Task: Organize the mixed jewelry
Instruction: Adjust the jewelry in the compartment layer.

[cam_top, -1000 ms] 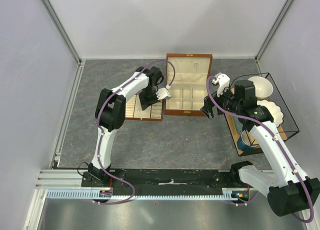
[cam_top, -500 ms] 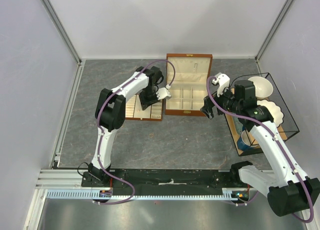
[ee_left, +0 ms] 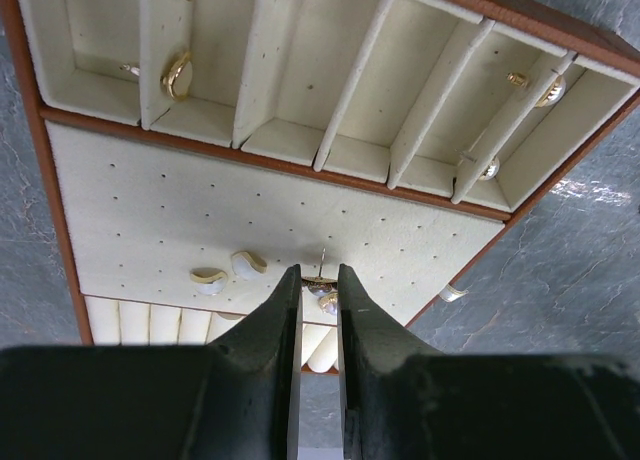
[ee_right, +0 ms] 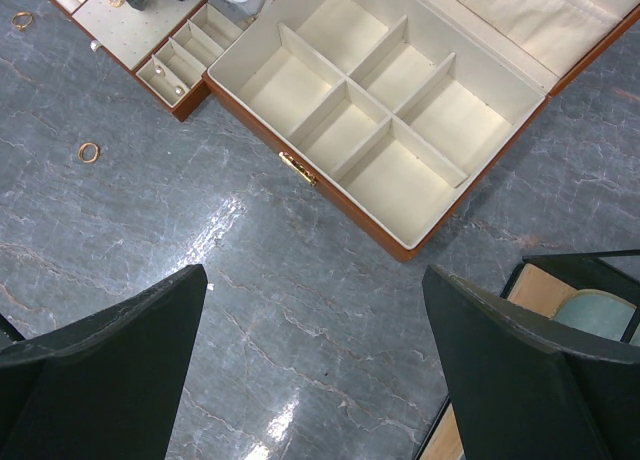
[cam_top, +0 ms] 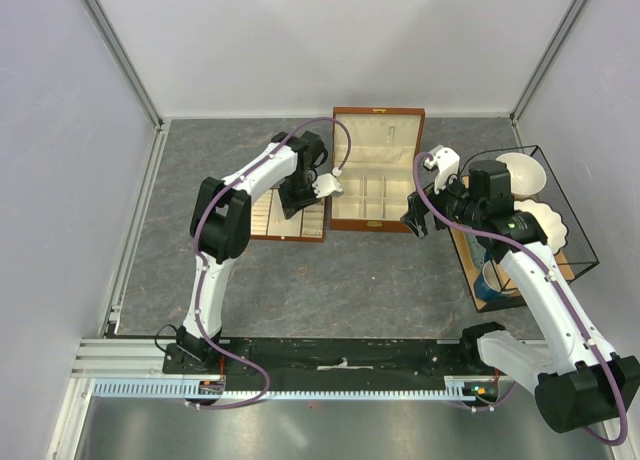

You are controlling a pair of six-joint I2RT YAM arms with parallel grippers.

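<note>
The jewelry tray (cam_top: 268, 218) lies left of the open wooden box (cam_top: 377, 212). In the left wrist view the tray's dotted cream panel (ee_left: 150, 220) carries two pale earrings (ee_left: 228, 270), and its slots hold gold rings (ee_left: 177, 75) and pearl studs (ee_left: 548, 92). My left gripper (ee_left: 319, 272) (cam_top: 297, 205) is over that panel, shut on a pearl stud earring (ee_left: 320, 288) with its pin pointing up. A small gold ring (ee_left: 452, 293) lies on the table beside the tray. My right gripper (ee_right: 315, 270) (cam_top: 415, 220) is open and empty above the table, in front of the box (ee_right: 330, 195). A gold ring (ee_right: 89, 152) lies loose on the table.
A black wire basket (cam_top: 585, 242) at the right holds white bowls (cam_top: 525, 170) and a blue cup (cam_top: 490, 280). The box's compartments (ee_right: 345, 130) hold nothing. Another gold ring (ee_right: 22, 20) lies on the table beside the tray. Grey walls enclose the table.
</note>
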